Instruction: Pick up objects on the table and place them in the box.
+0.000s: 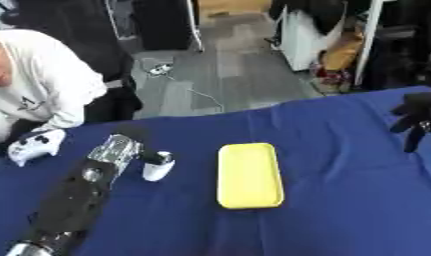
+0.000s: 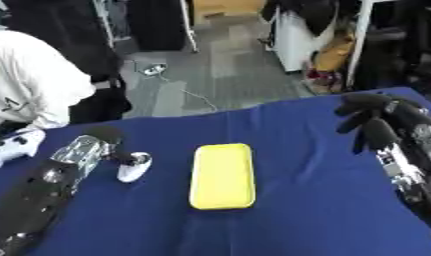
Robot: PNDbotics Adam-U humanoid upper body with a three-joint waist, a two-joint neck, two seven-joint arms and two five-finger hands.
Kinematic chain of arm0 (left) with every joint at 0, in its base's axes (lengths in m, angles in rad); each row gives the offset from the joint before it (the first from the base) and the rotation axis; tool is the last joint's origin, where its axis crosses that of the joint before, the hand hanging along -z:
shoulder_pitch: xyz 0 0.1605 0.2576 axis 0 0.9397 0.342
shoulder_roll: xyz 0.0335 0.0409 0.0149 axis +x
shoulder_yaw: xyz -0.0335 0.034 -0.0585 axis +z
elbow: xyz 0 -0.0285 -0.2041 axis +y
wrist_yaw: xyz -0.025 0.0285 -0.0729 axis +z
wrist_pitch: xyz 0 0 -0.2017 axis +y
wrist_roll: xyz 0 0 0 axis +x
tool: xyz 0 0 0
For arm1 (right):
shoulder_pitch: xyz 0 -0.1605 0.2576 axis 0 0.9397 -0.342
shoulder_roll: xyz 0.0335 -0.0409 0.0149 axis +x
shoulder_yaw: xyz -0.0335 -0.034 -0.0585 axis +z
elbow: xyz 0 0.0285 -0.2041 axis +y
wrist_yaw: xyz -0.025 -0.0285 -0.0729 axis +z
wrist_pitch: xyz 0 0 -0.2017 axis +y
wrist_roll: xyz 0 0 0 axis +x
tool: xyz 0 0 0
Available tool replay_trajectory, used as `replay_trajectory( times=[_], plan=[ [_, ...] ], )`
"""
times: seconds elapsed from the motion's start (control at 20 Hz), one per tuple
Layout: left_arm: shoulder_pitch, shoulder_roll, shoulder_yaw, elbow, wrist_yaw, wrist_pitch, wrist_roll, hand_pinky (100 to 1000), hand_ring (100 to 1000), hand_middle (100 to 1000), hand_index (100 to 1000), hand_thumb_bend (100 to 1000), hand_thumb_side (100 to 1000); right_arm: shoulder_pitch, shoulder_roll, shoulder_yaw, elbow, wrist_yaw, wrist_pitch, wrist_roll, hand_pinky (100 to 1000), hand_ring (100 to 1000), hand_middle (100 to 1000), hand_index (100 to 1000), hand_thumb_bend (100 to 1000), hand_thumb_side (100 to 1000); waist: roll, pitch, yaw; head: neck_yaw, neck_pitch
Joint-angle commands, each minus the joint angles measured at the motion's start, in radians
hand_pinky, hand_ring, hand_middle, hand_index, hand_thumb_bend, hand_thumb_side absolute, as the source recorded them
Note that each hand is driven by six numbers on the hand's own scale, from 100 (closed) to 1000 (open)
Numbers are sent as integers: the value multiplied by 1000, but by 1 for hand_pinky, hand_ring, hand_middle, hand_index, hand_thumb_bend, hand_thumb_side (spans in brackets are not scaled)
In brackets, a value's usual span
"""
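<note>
Left hand (image 1: 135,145) grasps a small white object (image 1: 157,169); right hand (image 2: 372,120) hangs relaxed.

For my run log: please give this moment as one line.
left hand: on small white object | right hand: raised, idle | flat yellow rectangular tray: on blue table

Left hand (image 1: 135,145) fingers curled in a grasp; right hand (image 2: 376,117) drooping, relaxed.

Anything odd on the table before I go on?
The left hand touches a white object; the yellow tray lies flat on the blue table, undamaged. The right hand hangs apart.
</note>
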Motion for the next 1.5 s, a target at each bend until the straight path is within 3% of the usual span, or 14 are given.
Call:
replay_trajectory(
  times=[0.05, 0.25, 0.55, 1.15, 1.5],
  plan=[
    [-33, 14, 5, 5, -40, 6, -15, 325, 327, 428, 773, 600, 1000, -19, -7, -4, -16, 0, -2, 2, 378, 578, 662, 831, 100, 906, -3, -11, -1, 9, -6],
    [-42, 11, 2, 17, -84, 4, -61, 282, 274, 365, 771, 630, 1000, -19, -9, -4, -16, -1, -1, 2, 379, 578, 662, 831, 100, 906, -1, -13, 0, 9, -5],
    [-46, 8, 3, 14, -113, -6, -116, 269, 257, 344, 776, 621, 1000, -19, -10, -4, -16, -1, -2, 2, 379, 578, 662, 830, 100, 905, 1, -15, 2, 11, -4],
    [-32, 2, 35, 18, -33, 63, -110, 163, 174, 250, 772, 491, 1000, -19, -10, -4, -16, -2, -3, 2, 379, 578, 662, 830, 100, 905, 1, -16, 3, 14, -2],
    [-28, -6, 56, 39, 34, 99, -122, 142, 155, 231, 769, 461, 1000, -19, -10, -5, -16, -2, -3, 1, 379, 578, 662, 830, 100, 905, 2, -17, 3, 16, 0]
  ],
)
